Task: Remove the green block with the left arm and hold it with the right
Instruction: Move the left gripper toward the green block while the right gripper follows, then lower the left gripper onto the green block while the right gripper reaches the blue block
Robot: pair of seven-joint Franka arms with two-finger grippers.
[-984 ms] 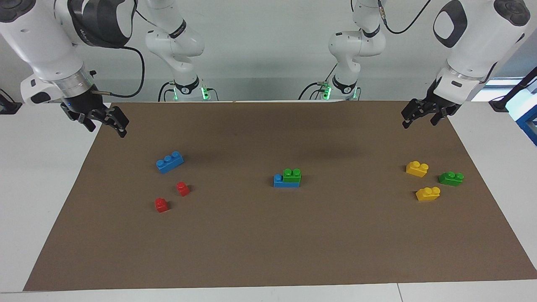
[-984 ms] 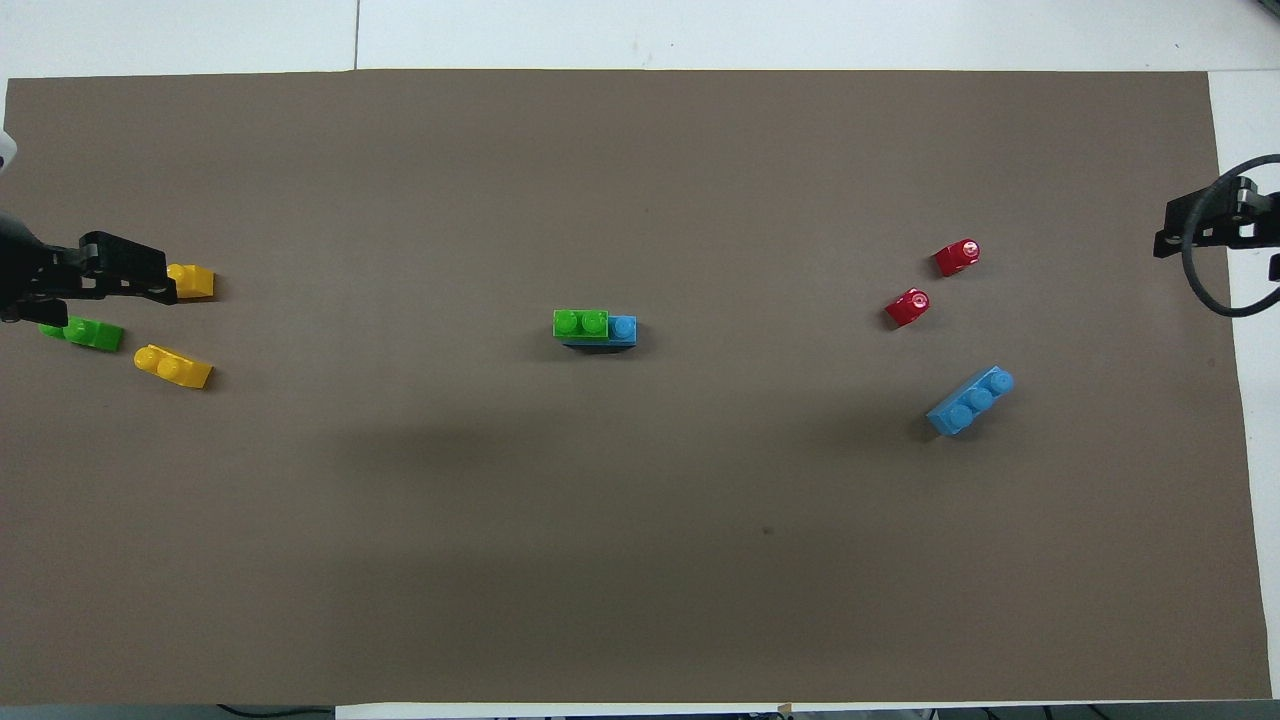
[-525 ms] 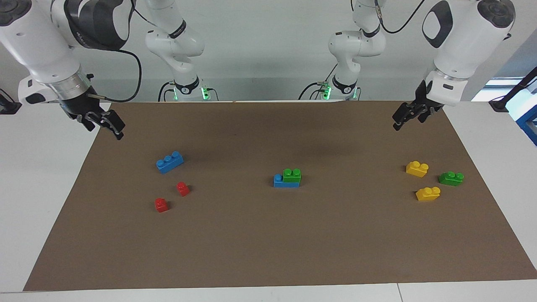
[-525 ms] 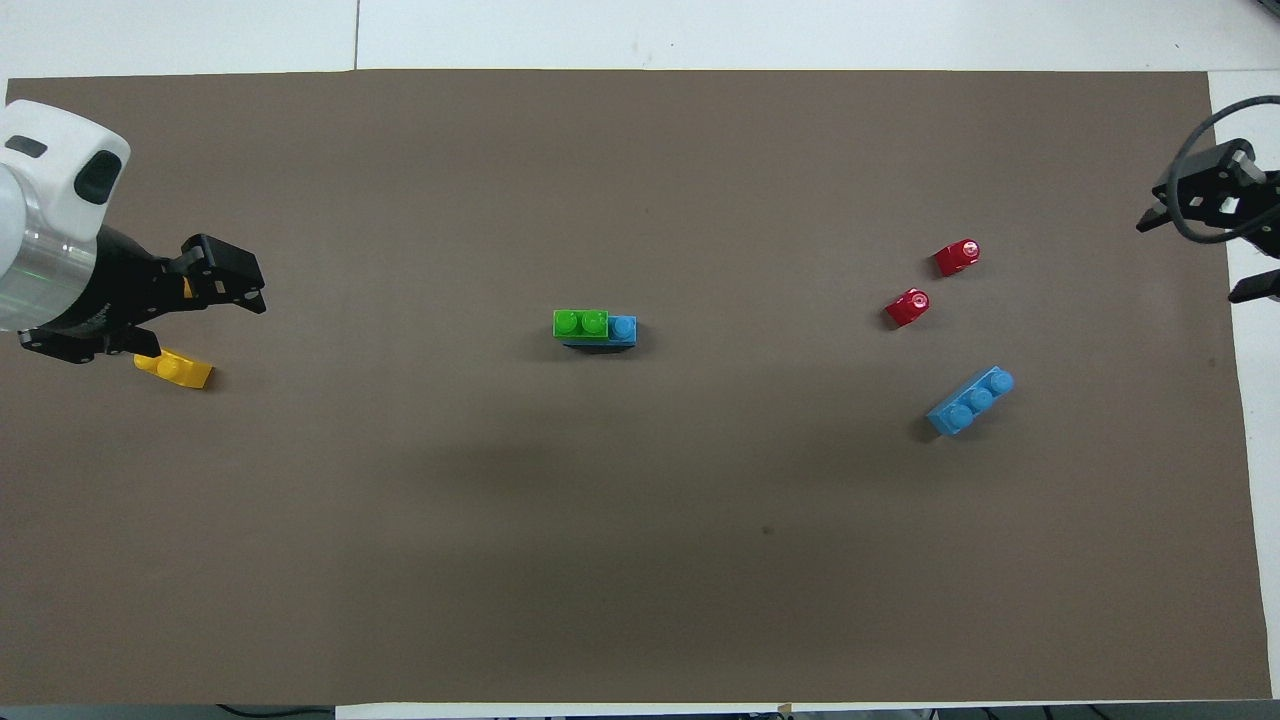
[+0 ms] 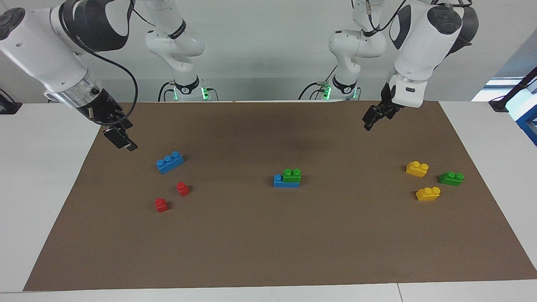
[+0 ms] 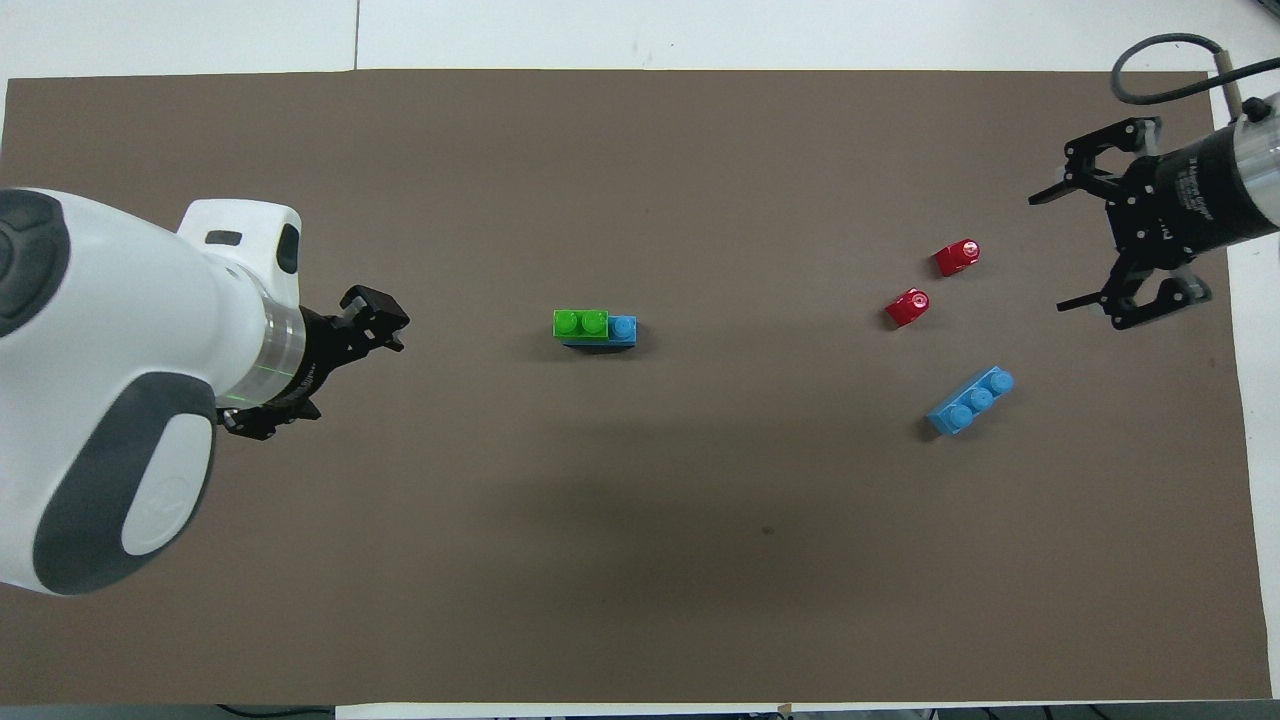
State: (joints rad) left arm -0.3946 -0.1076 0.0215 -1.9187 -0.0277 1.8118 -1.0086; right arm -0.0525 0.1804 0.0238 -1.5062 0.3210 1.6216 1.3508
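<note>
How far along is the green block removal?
Nothing done yet: the green block sits stacked on the blue brick mid-mat. In hand: neither tool grips anything; the left tool hangs open in the air over the mat toward its own end, and the right tool hangs open near the loose blue brick. Left: brace the base with the right, pull the block off with the left.

Open mat [image 5: 268,235] around green block [image 5: 292,175]

Pale wall [image 5: 268,50] — white table [image 5: 37,176], brown mat [image 5: 268,243]
</note>
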